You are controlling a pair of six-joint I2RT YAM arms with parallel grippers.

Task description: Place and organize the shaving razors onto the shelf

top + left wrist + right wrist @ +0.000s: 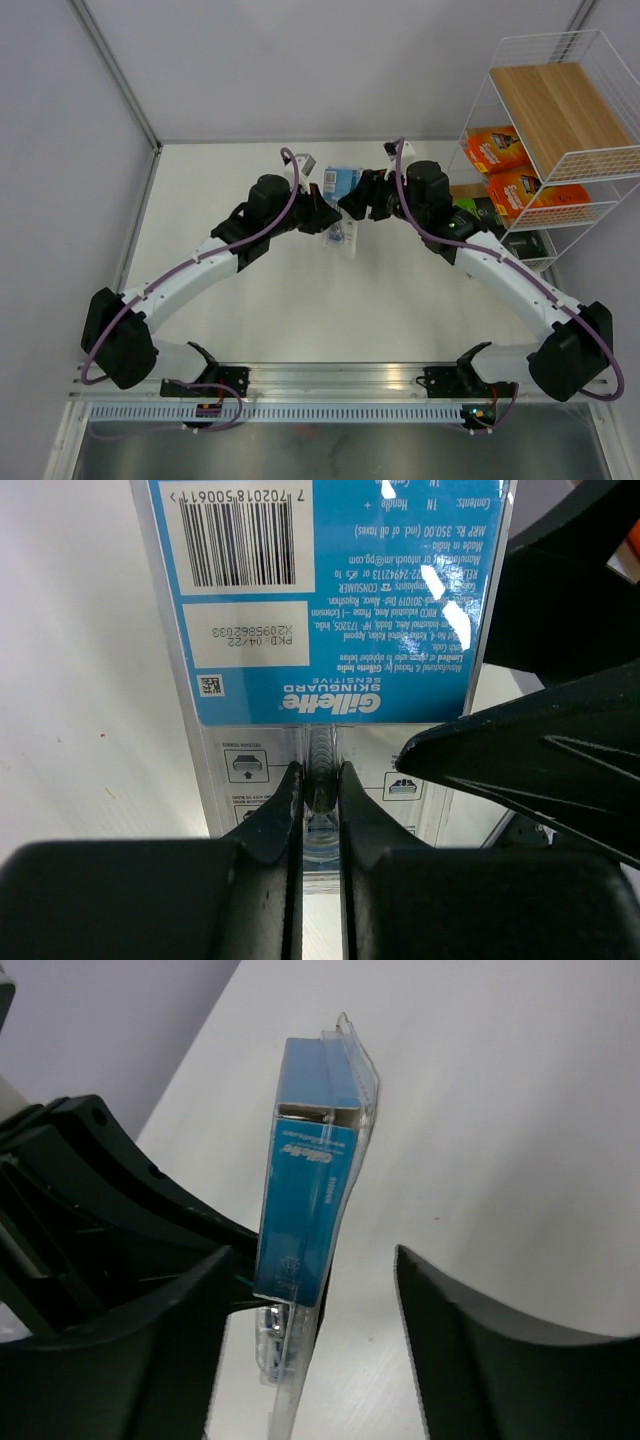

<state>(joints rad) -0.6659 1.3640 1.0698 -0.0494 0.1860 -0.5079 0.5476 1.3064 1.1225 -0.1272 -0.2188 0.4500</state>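
Observation:
The clear blister razor pack with the blue card is held on edge above the table centre. My left gripper is shut on its clear lower part; in the left wrist view the gripper pinches the moulded ridge below the blue card. My right gripper is open, with the pack standing between its spread fingers. I cannot tell whether they touch it. Two orange packs lie on the middle tier of the white wire shelf. Two black packs lie on its lowest tier.
The shelf stands at the table's far right edge, its top wooden tier bare. Grey walls bound the table at the back and left. A metal rail with both arm bases runs along the near edge.

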